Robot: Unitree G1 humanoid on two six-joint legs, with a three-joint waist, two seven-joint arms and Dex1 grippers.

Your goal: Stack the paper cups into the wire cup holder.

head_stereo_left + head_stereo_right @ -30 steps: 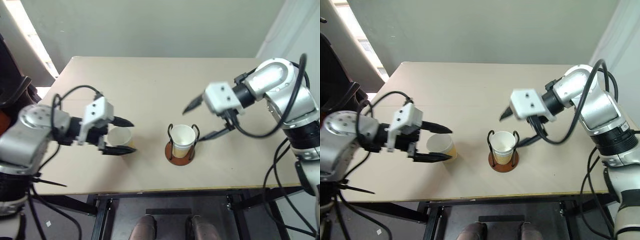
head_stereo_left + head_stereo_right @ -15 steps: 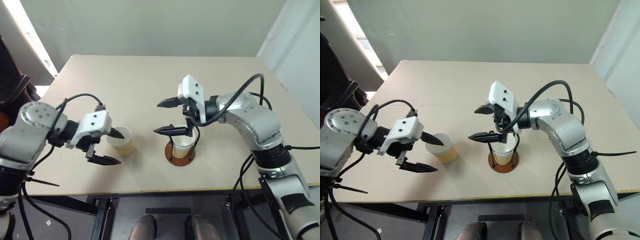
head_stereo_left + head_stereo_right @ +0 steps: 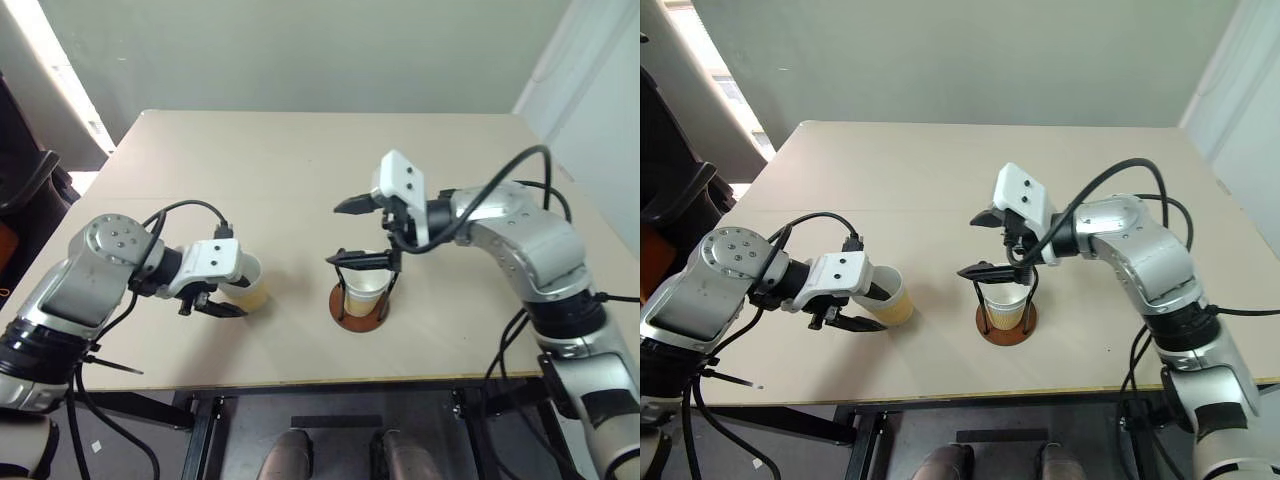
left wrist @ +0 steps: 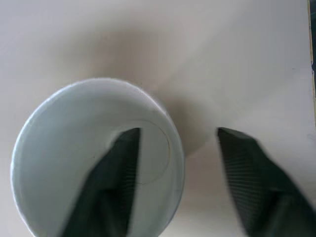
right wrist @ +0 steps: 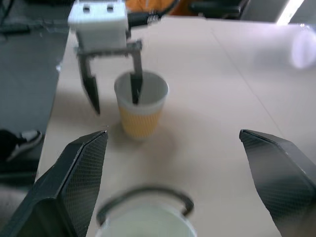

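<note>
Left gripper [image 3: 232,290]: jaws part-way in, one finger inside the loose paper cup [image 3: 246,283], one outside, straddling its wall for a rim pinch | Right gripper [image 3: 347,232]: spread wide, empty, above wire cup holder [image 3: 361,302] at cup's 3 o'clock, which already holds cup(s).

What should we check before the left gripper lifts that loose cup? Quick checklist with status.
1. left gripper straddles the loose cup wall, one finger inside, one outside: ok.
2. Grip closed on the wall: not ok, gap at the outer finger.
3. Cup upright on the table: ok.
4. wire cup holder upright, a cup already seated: ok.
5. right gripper clear of the holder top: not ok, open just above it.
</note>
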